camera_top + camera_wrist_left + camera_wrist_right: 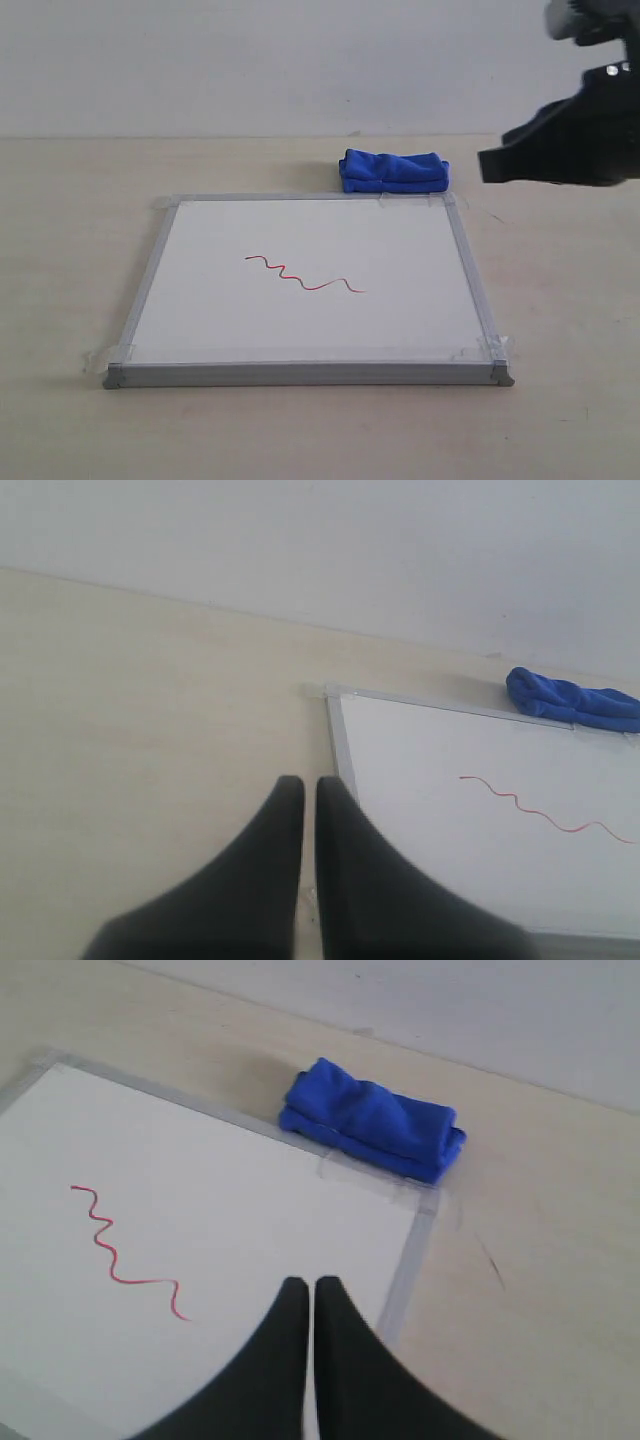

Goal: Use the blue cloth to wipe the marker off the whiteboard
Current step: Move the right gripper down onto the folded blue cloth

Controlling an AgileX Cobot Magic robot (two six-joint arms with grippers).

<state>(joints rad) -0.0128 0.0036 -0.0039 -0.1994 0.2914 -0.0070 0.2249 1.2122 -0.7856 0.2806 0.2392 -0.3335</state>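
The whiteboard (pixel 400 330) lies flat on the table, grey-framed, with tape at its corners. A red wavy marker line (pixel 304 275) runs across its middle. The folded blue cloth (pixel 393 170) rests on the table just past the board's far edge, towards its right corner. My right gripper (pixel 310 1285) is shut and empty, held high in the air above the board's right side, short of the cloth (pixel 374 1119). In the exterior view its black arm (pixel 575 135) shows at the upper right. My left gripper (pixel 309 783) is shut and empty, over the table beside the board's left frame (pixel 340 745).
The beige table (pixel 80 200) extends all round the board. A pale wall (pixel 250 60) rises behind it. The left arm is outside the exterior view.
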